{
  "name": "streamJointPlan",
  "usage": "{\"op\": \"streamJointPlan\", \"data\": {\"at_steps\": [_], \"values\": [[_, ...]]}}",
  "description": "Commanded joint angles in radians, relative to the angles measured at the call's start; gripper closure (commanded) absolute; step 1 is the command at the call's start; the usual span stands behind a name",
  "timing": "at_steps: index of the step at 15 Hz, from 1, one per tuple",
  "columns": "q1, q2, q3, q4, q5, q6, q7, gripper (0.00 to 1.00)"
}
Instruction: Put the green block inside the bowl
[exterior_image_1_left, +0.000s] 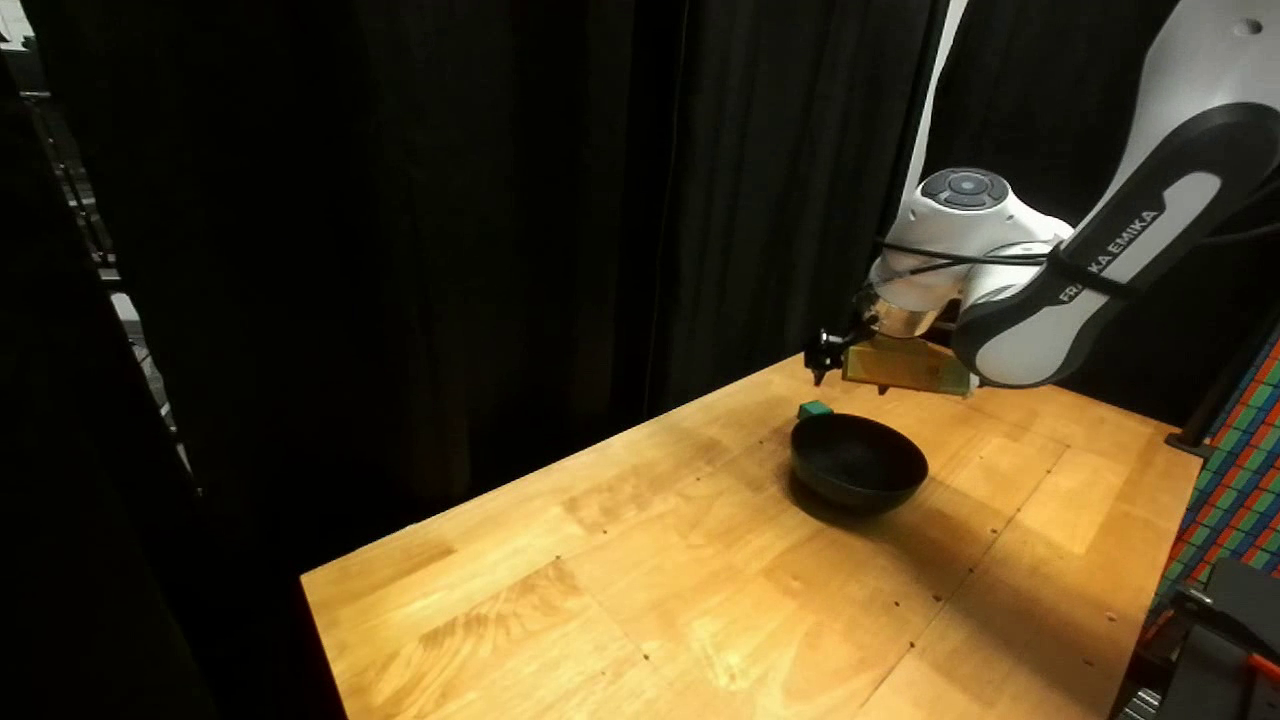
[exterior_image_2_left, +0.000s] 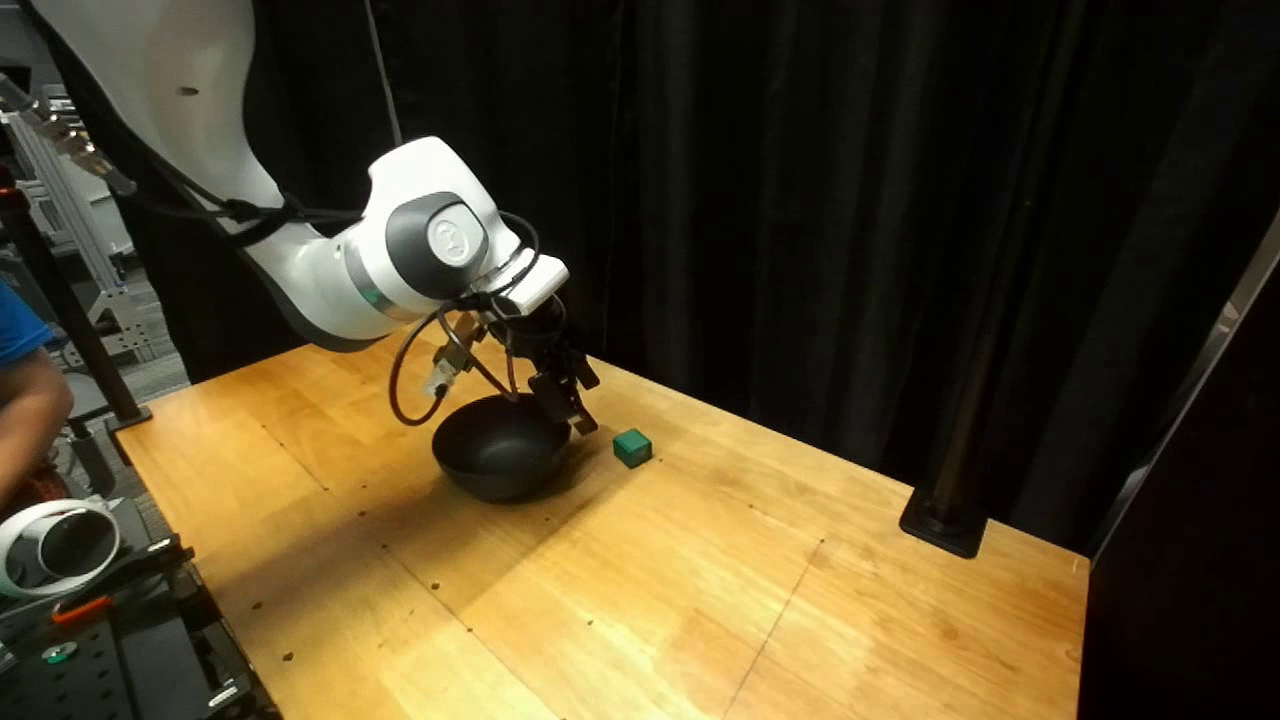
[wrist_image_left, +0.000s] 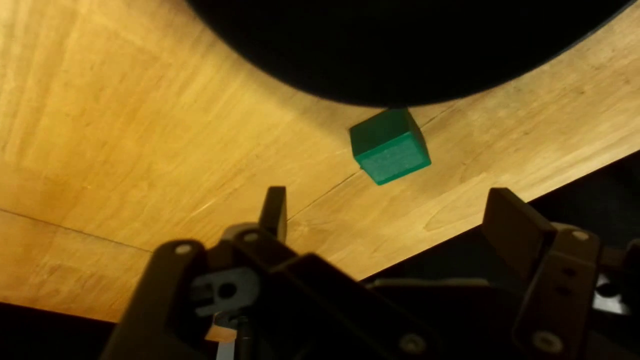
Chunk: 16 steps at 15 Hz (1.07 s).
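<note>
1 green block (wrist_image_left: 390, 148) on the table (exterior_image_2_left: 640, 590), beside the black bowl (exterior_image_2_left: 497, 455), not inside; hand (wrist_image_left: 387, 210) spread, empty. judged: grasp, lift, transfer and release remain.

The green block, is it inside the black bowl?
No, the green block sits on the wooden table beside the black bowl.

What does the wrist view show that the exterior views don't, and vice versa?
Only wrist view: a look straight out through the open gripper, green block ahead.
Only exterior: the white arm, in both exterior views; a person's arm, in an exterior view.
Shared: the gripper, and the green block on the table outside the bowl, which the wrist view crops.
</note>
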Motion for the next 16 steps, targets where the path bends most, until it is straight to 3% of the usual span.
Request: {"op": "streamJointPlan", "data": {"at_steps": [1,7,10,11,16], "values": [[0.015,0.08,0.006,0.06,0.021,0.009,0.043,0.0],[0.019,0.167,0.0,0.108,0.021,0.013,0.094,0.0],[0.011,0.142,0.013,0.076,0.011,0.0,0.08,0.0],[0.037,0.156,-0.006,0.073,0.086,0.009,0.024,0.0],[0.038,0.174,-0.017,0.088,0.104,0.014,0.021,0.0]]}}
